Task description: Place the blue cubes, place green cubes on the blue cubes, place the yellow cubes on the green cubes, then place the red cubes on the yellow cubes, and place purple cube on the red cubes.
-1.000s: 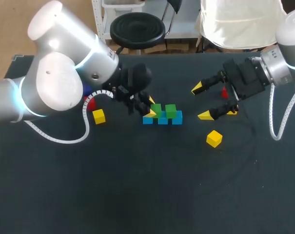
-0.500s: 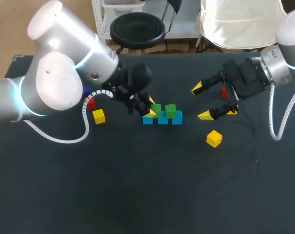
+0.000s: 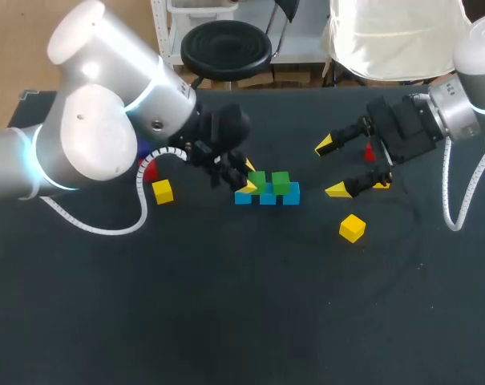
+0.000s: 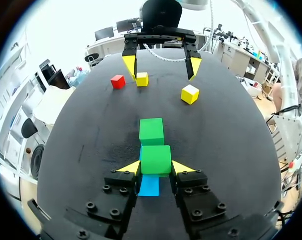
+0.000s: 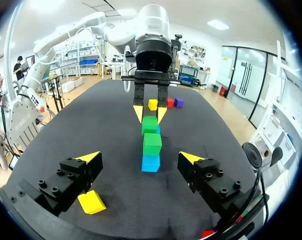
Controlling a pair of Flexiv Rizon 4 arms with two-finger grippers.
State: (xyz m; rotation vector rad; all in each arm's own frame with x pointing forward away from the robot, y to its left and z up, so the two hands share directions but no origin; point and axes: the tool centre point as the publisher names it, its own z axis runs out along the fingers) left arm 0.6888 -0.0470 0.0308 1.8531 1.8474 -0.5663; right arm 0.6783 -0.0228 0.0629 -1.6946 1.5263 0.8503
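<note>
Head view: two green cubes (image 3: 280, 181), three blue (image 3: 292, 195).

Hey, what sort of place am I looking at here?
Probably a robotics lab bench: a left arm and right arm with yellow-tipped jaws over a black table, the left's jaws gripping a green cube atop blue cubes.

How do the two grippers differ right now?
The left gripper is closed on a green cube atop the blue cubes; the right gripper is wide open and holds nothing. The left gripper is at the blue cubes; the right gripper hangs off to one side. Both have yellow tips.
</note>
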